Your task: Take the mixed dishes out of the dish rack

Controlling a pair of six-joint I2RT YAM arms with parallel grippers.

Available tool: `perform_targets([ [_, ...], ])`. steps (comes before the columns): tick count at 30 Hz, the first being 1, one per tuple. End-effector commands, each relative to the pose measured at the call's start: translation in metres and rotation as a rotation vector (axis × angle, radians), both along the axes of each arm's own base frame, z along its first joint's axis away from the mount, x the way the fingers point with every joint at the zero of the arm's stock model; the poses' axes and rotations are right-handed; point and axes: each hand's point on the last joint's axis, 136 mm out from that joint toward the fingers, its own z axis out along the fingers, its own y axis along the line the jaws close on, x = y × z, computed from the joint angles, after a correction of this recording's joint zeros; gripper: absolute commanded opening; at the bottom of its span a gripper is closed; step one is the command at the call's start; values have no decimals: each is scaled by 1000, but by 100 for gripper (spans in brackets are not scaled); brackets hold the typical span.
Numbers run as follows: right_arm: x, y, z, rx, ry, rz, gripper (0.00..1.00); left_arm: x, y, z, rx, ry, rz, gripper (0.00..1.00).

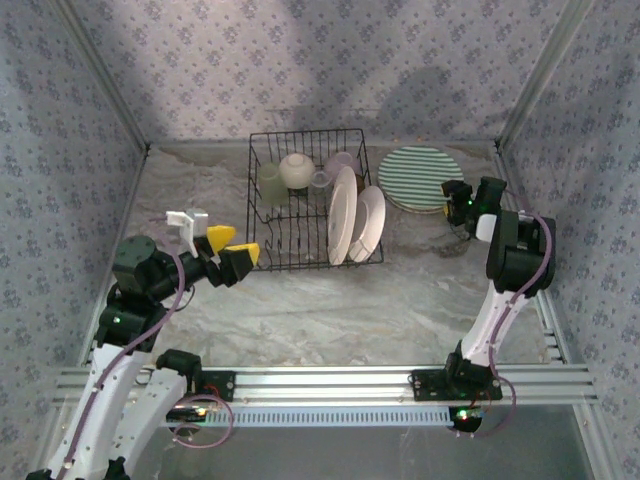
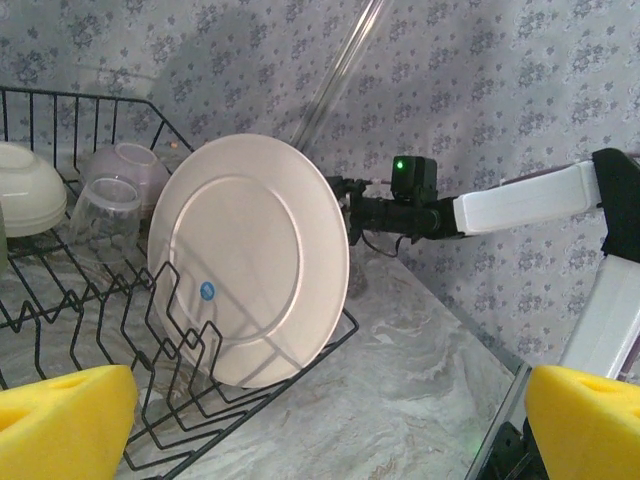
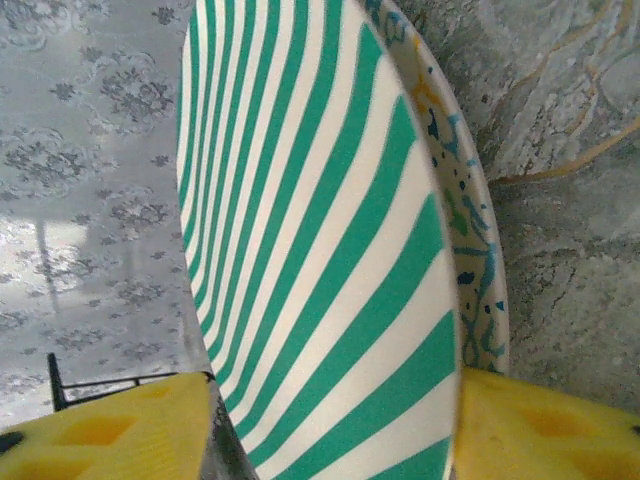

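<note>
Closest in the right wrist view are the yellow pads of the right pincer. They sit on either side of the green-striped plate and are opening around its rim. One pad is on the side of the striped face and the other on the side of the speckled underside. The plate runs up and away from the pincer, tilted, with the marbled bench beside its underside. From above, this plate is at the rear right of the bench, just right of the dish rack and outside it. The right arm reaches it from the near side.

The left pincer is spread wide and holds nothing, one yellow pad at each lower corner of its wrist view. From above it hovers just off the rack's near-left corner, apart from the wires. Ahead of it, across the rack, a plain white plate stands on edge between the prongs and leans slightly. The overhead view shows a second plate upright just to the right of it. That one shows no coloured rim.

Further back in the rack a cream bowl lies upside down. Beside it are a clear cup and a lavender bowl. A yellowish cup stands near the rack's rear left.
</note>
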Motion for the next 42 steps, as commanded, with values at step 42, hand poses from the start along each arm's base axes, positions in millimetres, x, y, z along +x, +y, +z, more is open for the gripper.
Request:
perform_targets([
  [42,-191,86,125,-457,-133,324,100,83,-182,-32,768,57,251,79],
])
